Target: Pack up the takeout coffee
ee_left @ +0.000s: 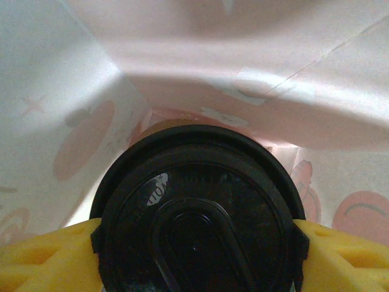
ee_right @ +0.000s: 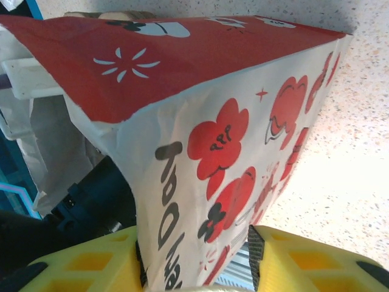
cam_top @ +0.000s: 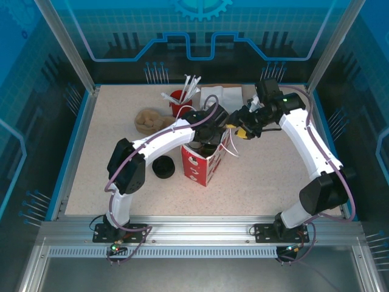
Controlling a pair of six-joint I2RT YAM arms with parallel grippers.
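Two sets of fingers at the red-and-white bag [cam_top: 203, 163], which stands on the table [cam_top: 261, 182]. My left fingers [ee_left: 36, 258] sit on either side of the takeout coffee [ee_left: 197, 213], touching its black lid, down inside the bag. My right fingers [ee_right: 304, 258] are closing on the bag's upper edge.

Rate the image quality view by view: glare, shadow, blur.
Top external: sharp, evenly lit, soft shadows beside the red-and-white bag. Left wrist: the coffee's black lid looms dark, light glowing pink through the bag walls. Right wrist: bag print legible, table washed out by glare at right.
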